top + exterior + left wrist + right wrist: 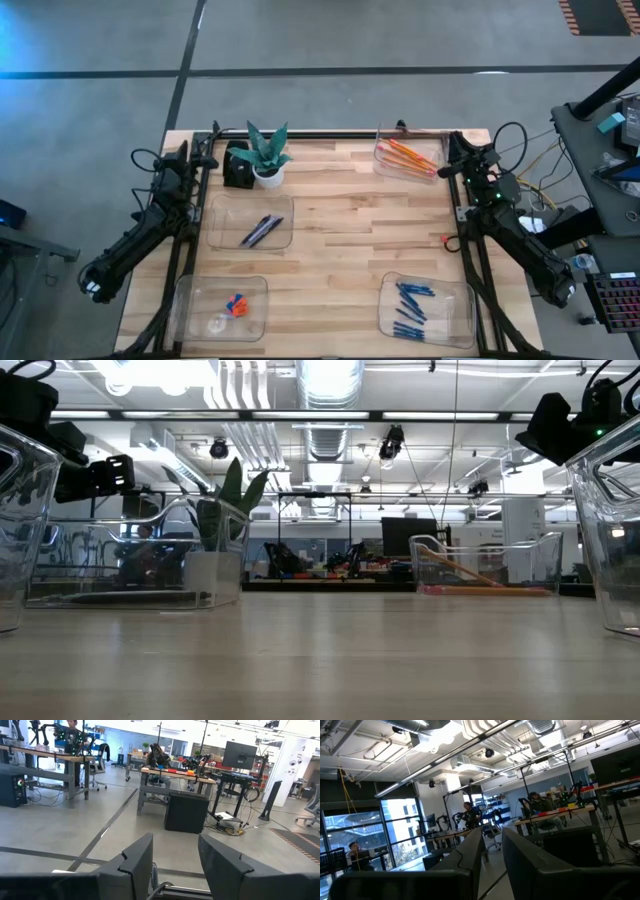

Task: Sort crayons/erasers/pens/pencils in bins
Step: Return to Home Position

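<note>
Table (340,235): pale wood planks, with dark rails along the left and right edges.
Left gripper (175,842): raised off the table at the far-left corner. Seen from above it is just beside the black block (238,166). The fingers stand well apart with nothing between them.
Right gripper (492,834): raised over the right edge, near the far-right corner and close beside the far-right bin (428,148). There is a narrow gap between the fingers and nothing is held.
Pencils (408,156): orange and red sticks bunched together, lying slantwise inside the far-right bin.
Erasers (237,304): an orange block and a blue block touch each other inside the near-left bin (192,298), toward its right side.
Pale spot (218,322): in the same bin, apart from the two blocks. It may be another eraser, but it is too small to tell.
Left-middle bin (225,212): sits near the left edge, just in front of the plant, and holds a few dark pens (262,231) lying slantwise.
Near-right bin (458,298): sits at the near-right corner and holds several blue sticks (412,305) scattered at angles.
Plant (268,148): green leaves at the far edge, left of centre, upright and just beside the black block.
All four bins: flat on the table and well apart from one another.
</note>
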